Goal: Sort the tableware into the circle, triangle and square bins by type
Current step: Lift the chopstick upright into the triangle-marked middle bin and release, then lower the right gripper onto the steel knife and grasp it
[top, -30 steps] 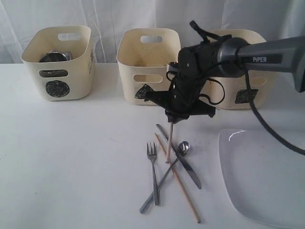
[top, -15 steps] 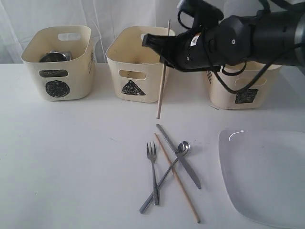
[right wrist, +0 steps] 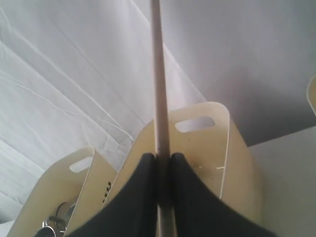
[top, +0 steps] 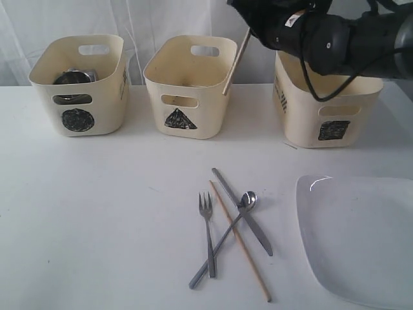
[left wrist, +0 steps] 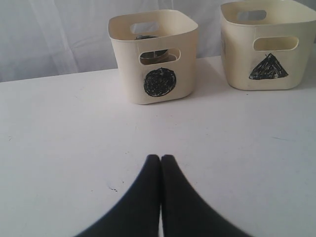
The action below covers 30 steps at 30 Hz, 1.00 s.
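Observation:
My right gripper [top: 253,27] is high at the back, shut on a wooden chopstick [top: 236,62] that slants down toward the right rim of the triangle bin [top: 169,90]. In the right wrist view the jaws [right wrist: 163,156] pinch the chopstick [right wrist: 158,74] above that bin [right wrist: 212,148]. The circle bin [top: 77,97] holds steel ware [top: 71,77]; the square bin [top: 329,106] stands at the right. A fork [top: 208,236], spoon [top: 248,199], knife [top: 244,213] and second chopstick [top: 242,248] lie crossed on the table. My left gripper [left wrist: 161,157] is shut and empty, high over the table facing the circle bin [left wrist: 153,54].
A large white plate [top: 358,242] lies at the front right of the white table [top: 97,213]. A white curtain hangs behind the bins. The right arm's dark body and cables [top: 335,42] hang over the square bin. The triangle bin [left wrist: 269,47] also shows in the left wrist view.
The right gripper has risen from just above the cutlery pile and swung back and right, carrying the chopstick up. The chopstick went from hanging upright to slanting by the triangle bin's rim.

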{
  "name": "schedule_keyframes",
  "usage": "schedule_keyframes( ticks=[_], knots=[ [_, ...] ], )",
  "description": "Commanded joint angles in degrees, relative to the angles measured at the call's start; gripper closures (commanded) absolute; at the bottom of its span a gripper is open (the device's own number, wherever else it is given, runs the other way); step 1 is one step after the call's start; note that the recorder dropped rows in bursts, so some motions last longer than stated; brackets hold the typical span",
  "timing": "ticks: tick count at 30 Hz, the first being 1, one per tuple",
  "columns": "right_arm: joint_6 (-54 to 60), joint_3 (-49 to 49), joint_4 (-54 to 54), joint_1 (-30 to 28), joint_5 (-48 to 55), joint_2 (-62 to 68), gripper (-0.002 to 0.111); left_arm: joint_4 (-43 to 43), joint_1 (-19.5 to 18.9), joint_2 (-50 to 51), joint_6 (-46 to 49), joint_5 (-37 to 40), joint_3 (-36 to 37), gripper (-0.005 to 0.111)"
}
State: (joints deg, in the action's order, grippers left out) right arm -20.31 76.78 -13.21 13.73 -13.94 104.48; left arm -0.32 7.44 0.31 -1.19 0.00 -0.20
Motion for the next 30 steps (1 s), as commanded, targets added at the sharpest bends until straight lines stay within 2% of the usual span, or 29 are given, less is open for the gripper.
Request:
schedule_keyframes(
  ticks=[1,8,18,24,30],
  knots=[
    [1.19,6.74,-0.04,-0.23,0.21,2.69,0.108,-0.43,0.13,-0.31,0.11,0.00,0.20,0.107],
    [1.28,18.00,0.19,-0.23,1.42,10.33,0.108,-0.43,0.13,-0.31,0.11,0.00,0.20,0.107],
    [10.72,28.58,0.19,-0.10,4.58,20.35,0.108,-0.43,0.13,-0.31,0.11,0.00,0.20,0.107],
    [11.34,35.81,-0.03,0.01,7.74,25.50,0.108,-0.43,0.13,-0.31,0.11,0.00,0.20,0.107],
    [12.00,39.56,-0.03,1.18,8.12,28.72,0.088,-0.43,0.13,-0.31,0.11,0.00,0.20,0.107]
  ],
)
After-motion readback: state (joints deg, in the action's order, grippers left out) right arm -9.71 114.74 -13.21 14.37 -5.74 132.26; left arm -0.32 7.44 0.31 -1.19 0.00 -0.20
